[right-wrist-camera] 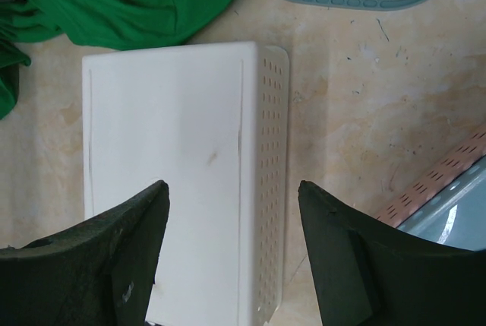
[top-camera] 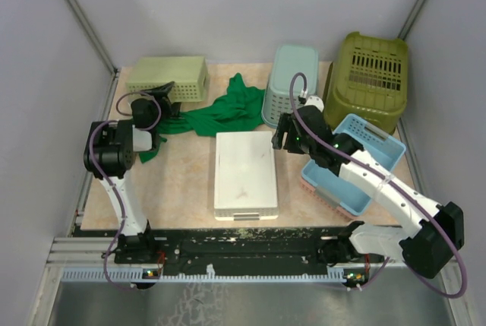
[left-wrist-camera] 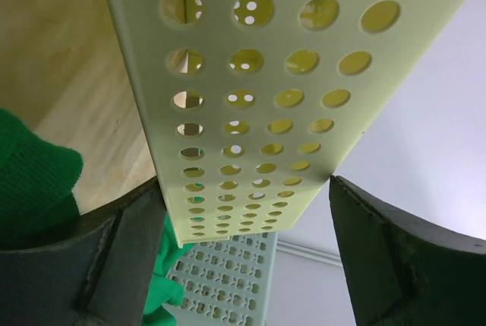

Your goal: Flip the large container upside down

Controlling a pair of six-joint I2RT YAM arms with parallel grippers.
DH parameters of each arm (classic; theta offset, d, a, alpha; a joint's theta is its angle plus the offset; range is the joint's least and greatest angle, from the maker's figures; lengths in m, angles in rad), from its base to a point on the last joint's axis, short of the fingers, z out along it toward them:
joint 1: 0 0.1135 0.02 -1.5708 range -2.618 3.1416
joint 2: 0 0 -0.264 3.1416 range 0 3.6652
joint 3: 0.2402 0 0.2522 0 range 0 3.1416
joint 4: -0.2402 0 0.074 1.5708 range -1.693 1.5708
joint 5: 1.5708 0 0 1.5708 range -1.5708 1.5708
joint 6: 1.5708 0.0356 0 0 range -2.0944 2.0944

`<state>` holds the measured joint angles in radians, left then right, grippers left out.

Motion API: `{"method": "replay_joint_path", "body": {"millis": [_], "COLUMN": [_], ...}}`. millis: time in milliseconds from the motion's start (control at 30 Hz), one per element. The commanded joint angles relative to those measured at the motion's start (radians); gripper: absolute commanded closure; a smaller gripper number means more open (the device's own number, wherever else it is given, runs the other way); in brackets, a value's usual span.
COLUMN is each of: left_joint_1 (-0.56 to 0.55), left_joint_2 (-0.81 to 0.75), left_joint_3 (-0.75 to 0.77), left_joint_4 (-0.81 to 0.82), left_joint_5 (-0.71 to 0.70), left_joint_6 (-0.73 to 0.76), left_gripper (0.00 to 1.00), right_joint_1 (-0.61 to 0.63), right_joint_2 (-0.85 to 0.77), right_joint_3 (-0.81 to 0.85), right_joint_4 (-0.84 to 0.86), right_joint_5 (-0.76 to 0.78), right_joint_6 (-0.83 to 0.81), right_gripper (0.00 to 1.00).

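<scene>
The large container is the olive-green tub in the back right corner, its slotted bottom facing up toward the top camera; neither wrist view shows it. My left gripper is far from it at the back left, open, with the corner of a pale green perforated basket between its spread fingers; the right finger's tip is right at the basket's edge. My right gripper hangs open over the right edge of a white container at the table's middle, holding nothing.
A pale teal mesh basket stands just left of the olive tub. A green cloth lies between the pale green basket and the white container. A light blue basket sits under my right forearm. Grey walls enclose three sides.
</scene>
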<state>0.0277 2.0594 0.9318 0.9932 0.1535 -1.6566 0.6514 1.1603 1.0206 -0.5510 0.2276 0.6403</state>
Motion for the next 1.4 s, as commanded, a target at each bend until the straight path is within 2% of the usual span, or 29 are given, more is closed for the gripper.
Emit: {"method": "replay_joint_path", "body": {"millis": [0,67,167,267,533,1167,1300,1367], "left_joint_1": [-0.004,-0.002,0.000,0.002,0.005,0.015,0.007,-0.008], "left_joint_2": [-0.051,-0.065,-0.081,-0.081,-0.079,-0.174,-0.228,-0.267], "left_joint_3": [0.045,0.066,0.144,0.218,0.302,0.351,0.368,0.374], "left_joint_4": [-0.107,-0.176,-0.362,-0.521,-0.725,-0.819,-0.864,-0.892], "left_joint_5": [0.025,0.035,0.065,0.097,0.134,0.140,0.135,0.127], "left_joint_6": [0.000,0.009,0.023,0.046,0.073,0.298,0.431,0.548], "left_gripper": [0.08,0.06,0.01,0.00,0.00,0.00,0.01,0.00], "right_joint_1": [-0.009,-0.008,-0.008,-0.009,-0.009,-0.009,-0.008,-0.009], "right_joint_2": [-0.039,-0.043,-0.047,-0.053,-0.065,-0.082,-0.083,-0.082], "right_joint_3": [0.003,0.000,0.001,-0.003,-0.012,-0.030,-0.031,-0.033], "right_joint_4": [0.017,0.017,0.016,0.017,0.018,0.034,0.041,0.048], "right_joint_5": [0.017,0.017,0.018,0.017,0.014,-0.004,-0.009,-0.016], "right_joint_6": [0.013,0.014,0.014,0.016,0.023,0.034,0.033,0.031], "right_gripper": [0.31,0.31,0.31,0.31,0.31,0.31,0.31,0.31]}}
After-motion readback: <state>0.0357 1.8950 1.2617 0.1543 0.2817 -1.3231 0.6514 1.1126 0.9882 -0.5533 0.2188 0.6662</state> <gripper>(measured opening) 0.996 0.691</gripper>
